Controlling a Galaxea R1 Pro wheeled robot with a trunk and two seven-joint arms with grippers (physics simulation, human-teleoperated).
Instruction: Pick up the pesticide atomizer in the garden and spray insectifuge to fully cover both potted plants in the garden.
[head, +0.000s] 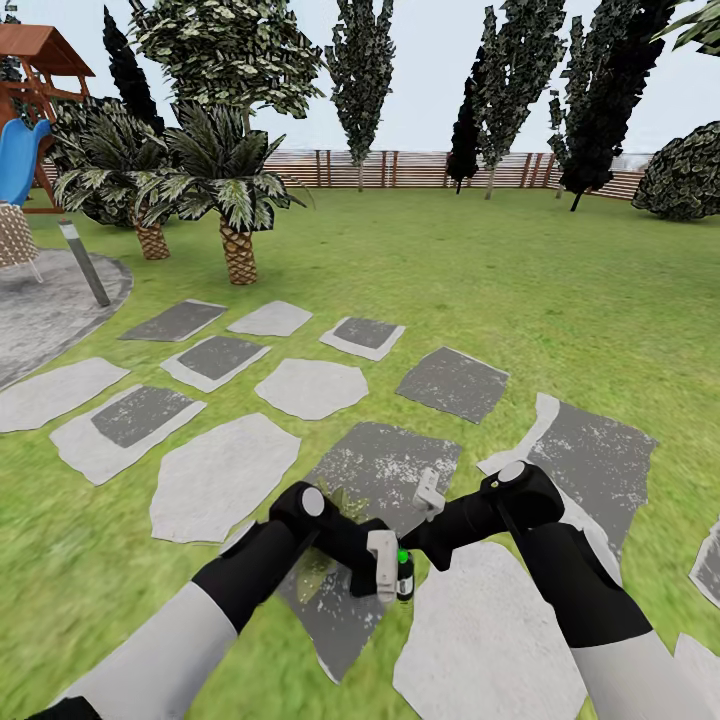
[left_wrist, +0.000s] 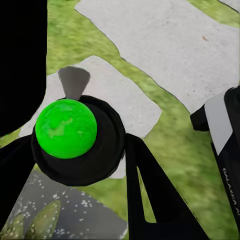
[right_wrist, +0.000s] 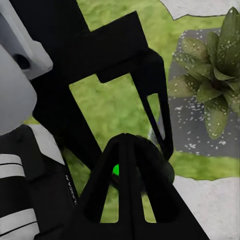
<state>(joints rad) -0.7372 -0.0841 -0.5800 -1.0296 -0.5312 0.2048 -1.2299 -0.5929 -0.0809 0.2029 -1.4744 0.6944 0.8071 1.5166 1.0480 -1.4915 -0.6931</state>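
We've got the small dark green-capped atomizer (head: 404, 574) clamped in the left gripper (head: 385, 566), held to the right of the speckled leafy potted plant (right_wrist: 212, 85). Right gripper (head: 428, 494): empty.

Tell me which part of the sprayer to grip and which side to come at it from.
Grip the round dark body of the sprayer, just below its green top, coming in level from the side. It stands upright and the body is evenly round, so flat fingers can close on opposite sides while the top stays free. The left gripper appears to hold it this way.
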